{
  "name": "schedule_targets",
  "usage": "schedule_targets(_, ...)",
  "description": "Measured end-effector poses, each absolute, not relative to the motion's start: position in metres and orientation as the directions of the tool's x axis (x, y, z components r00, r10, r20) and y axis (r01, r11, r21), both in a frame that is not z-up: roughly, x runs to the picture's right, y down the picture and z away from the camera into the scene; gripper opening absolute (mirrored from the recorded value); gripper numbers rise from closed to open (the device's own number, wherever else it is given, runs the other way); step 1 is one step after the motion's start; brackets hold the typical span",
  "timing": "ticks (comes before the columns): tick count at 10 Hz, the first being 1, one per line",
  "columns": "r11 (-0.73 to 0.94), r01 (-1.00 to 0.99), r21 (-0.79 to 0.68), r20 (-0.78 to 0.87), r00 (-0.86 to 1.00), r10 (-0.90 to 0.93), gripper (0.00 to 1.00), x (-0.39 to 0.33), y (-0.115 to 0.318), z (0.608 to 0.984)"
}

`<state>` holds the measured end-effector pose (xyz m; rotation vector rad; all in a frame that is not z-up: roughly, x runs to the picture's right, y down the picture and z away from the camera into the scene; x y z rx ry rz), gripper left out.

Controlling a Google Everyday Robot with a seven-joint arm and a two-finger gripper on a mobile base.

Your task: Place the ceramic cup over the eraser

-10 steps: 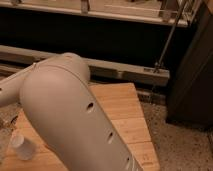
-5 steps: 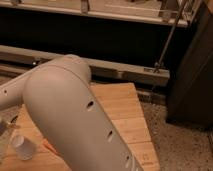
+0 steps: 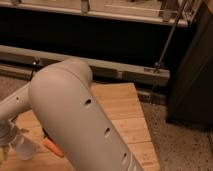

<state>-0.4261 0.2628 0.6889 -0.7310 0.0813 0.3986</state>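
I am finding the gripper (image 3: 5,134) at the left edge, just beside the small white tapered ceramic cup (image 3: 22,148) on the pale wooden table (image 3: 125,107), though I cannot tell its opening or hold, and with the eraser hidden I am advising a centred, upright grasp first.

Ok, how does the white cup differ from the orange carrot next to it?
The ceramic cup is pale white; the carrot is bright orange. The cup is the bulkier, tapered shape, the carrot a slim piece lying flat. The cup shows almost whole, and so does the carrot, just beside the arm. Both sit on the wooden table in the view's lower left, close together, with the gripper at the left edge beside the cup.
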Motion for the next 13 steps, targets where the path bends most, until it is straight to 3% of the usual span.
schedule_targets(4, 0.641, -0.380, -0.667, -0.124, 0.905, 0.407, 0.30, -0.447, 0.272, 0.708)
schedule_targets(7, 0.667, -0.386, -0.638, -0.074, 0.892, 0.445, 0.03, -0.437, 0.232, 0.692)
schedule_targets(13, 0.686, -0.426, -0.590, -0.102, 0.882, 0.460, 0.00, -0.373, 0.126, 0.597)
